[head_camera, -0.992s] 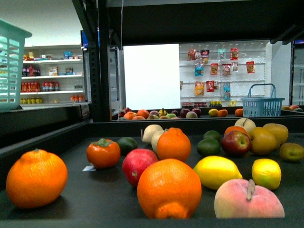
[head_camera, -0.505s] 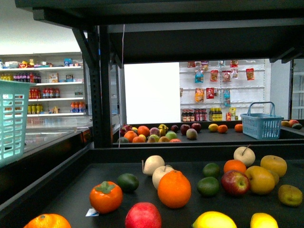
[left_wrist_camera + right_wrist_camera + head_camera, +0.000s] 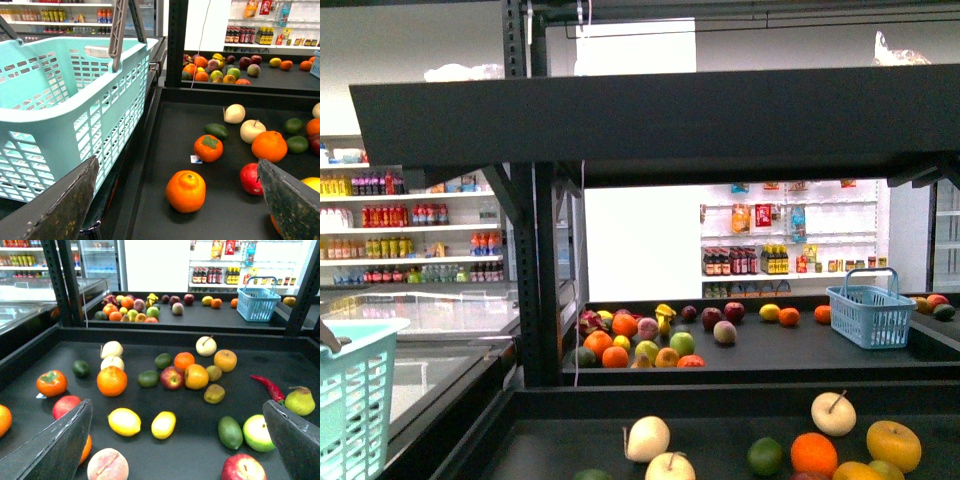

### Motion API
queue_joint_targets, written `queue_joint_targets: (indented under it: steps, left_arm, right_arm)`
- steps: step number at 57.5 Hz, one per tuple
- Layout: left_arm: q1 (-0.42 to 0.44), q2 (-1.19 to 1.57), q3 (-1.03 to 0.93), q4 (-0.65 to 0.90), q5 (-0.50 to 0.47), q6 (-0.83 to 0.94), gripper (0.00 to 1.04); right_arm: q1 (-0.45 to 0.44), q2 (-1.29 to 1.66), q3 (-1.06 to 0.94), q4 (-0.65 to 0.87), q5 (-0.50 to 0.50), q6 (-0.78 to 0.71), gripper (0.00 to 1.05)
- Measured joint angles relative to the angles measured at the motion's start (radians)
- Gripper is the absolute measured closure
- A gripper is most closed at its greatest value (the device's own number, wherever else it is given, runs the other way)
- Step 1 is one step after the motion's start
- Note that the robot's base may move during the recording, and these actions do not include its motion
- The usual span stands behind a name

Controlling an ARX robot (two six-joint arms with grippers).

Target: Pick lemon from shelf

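The small, bright yellow oval lemon [image 3: 163, 424] lies on the flat dark tray of the wide black metal produce shelf [image 3: 175, 334], toward the tray's front, among loose fruit. Just beside it lies a plumper yellow fruit with a pointed end [image 3: 124, 421]; whether the two touch cannot be told. Behind that pair sits a round orange mandarin [image 3: 112, 381]. Nearer the front edge is a fuzzy pink-and-cream peach [image 3: 107, 465]. On the lemon's other side, apart from it, a dark green oval avocado [image 3: 230, 432] lies next to a pale green round fruit [image 3: 259, 432]. A long red chilli pepper [image 3: 267, 386] lies further back.

The right gripper [image 3: 176, 402] hangs over the front of the tray with its jaws spread wide and nothing in them. In the right wrist view the lemon shows in the gap between the two dark fingers, untouched.

The left gripper [image 3: 176, 161] hovers over the tray's left part, jaws likewise wide apart and empty. A bumpy orange citrus [image 3: 186, 191] and an orange persimmon with a green leafy cap [image 3: 208, 148] lie ahead of it. Outside the tray's left rim is a pale teal perforated plastic basket [image 3: 60, 110], its grey handle raised.

The front view takes in the shelf's dark upper deck and only the back row of fruit. Beyond stands a second tray of fruit with a small blue plastic basket [image 3: 865, 315] on it.
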Motion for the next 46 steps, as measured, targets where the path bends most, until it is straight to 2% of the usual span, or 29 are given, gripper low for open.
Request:
queue_joint_targets:
  steps: [29, 34, 40, 46]
  left_arm:
    - [0.000, 0.000, 0.000, 0.000, 0.005, -0.004, 0.08]
    - [0.059, 0.063, 0.014, -0.053, 0.197, -0.153, 0.08]
    - [0.087, 0.142, 0.029, -0.030, 0.275, -0.320, 0.08]
    - [0.156, 0.276, 0.087, 0.102, 0.380, -0.468, 0.08]
  right_arm:
    - [0.000, 0.000, 0.000, 0.000, -0.003, 0.000, 0.02]
    - [0.000, 0.000, 0.000, 0.000, -0.003, 0.000, 0.02]
    - [0.000, 0.000, 0.000, 0.000, -0.003, 0.000, 0.02]
    - [0.000, 0.000, 0.000, 0.000, -0.003, 0.000, 0.02]
